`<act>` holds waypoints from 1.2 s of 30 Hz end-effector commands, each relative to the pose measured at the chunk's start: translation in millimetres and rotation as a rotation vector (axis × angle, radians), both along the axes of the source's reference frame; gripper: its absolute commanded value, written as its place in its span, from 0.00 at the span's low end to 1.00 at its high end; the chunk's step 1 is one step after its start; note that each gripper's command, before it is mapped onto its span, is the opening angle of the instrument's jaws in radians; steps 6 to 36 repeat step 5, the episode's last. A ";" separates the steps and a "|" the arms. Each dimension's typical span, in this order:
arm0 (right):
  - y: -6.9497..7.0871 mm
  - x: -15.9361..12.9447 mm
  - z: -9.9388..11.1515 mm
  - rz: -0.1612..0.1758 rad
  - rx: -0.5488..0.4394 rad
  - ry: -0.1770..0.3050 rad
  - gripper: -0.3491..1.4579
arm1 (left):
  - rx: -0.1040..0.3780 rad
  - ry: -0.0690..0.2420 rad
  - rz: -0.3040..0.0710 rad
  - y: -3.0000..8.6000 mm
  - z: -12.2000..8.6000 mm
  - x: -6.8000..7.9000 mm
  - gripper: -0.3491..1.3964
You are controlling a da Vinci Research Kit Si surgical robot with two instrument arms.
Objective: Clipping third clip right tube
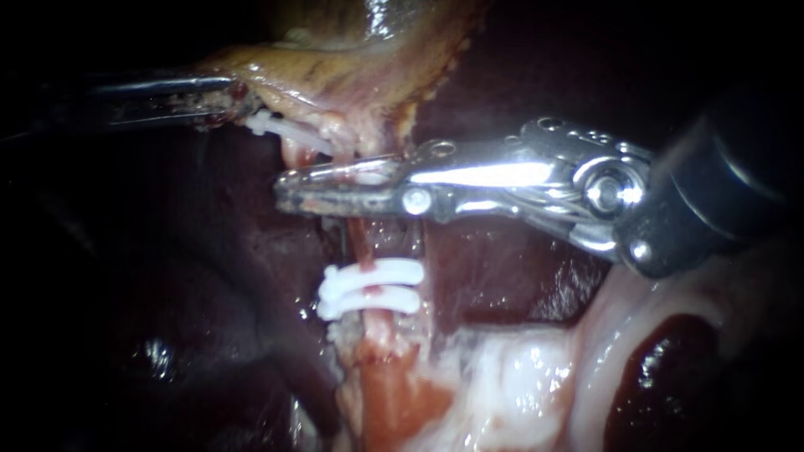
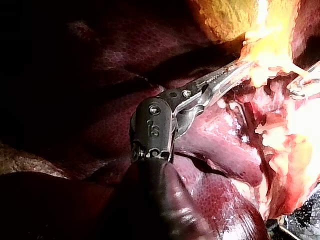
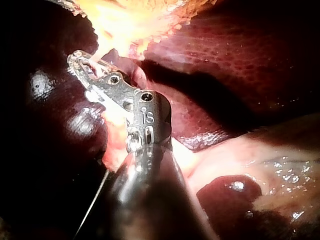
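My right instrument (image 1: pixel 286 191) comes in from the right and lies across the pink right tube (image 1: pixel 362 243). Its jaws stand close together, shut on a white clip (image 1: pixel 368 177) where the tube passes between them. Lower on the same tube sit two white clips (image 1: pixel 368 289), side by side. Another white clip (image 1: pixel 280 130) sits up near the gallbladder, on a tube to the left. My left instrument (image 1: pixel 224 99) is shut on the edge of the yellowish gallbladder (image 1: pixel 335 67). The right wrist view shows my right instrument's jaws (image 3: pixel 82 62) against pale tissue.
Dark liver (image 1: pixel 167 318) fills the left and lower left. Pale, raw tissue (image 1: pixel 519 377) with a dark red hollow lies at the lower right. In the left wrist view, my left instrument (image 2: pixel 235 72) reaches the yellow gallbladder, with my right instrument's tip (image 2: pixel 305 82) beyond it.
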State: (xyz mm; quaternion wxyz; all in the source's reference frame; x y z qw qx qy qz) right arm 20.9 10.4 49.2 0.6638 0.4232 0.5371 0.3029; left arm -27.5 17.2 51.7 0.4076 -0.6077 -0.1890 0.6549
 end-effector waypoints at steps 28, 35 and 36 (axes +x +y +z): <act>0.0 0.2 0.7 -0.006 -0.001 0.002 0.01 | 0.000 0.000 0.000 0.0 0.0 0.0 0.00; 0.0 0.2 0.7 -0.006 -0.001 0.002 0.01 | 0.000 0.000 0.000 0.0 0.0 0.0 0.00; 0.0 0.2 0.7 -0.006 -0.001 0.002 0.01 | 0.000 0.000 0.000 0.0 0.0 0.0 0.00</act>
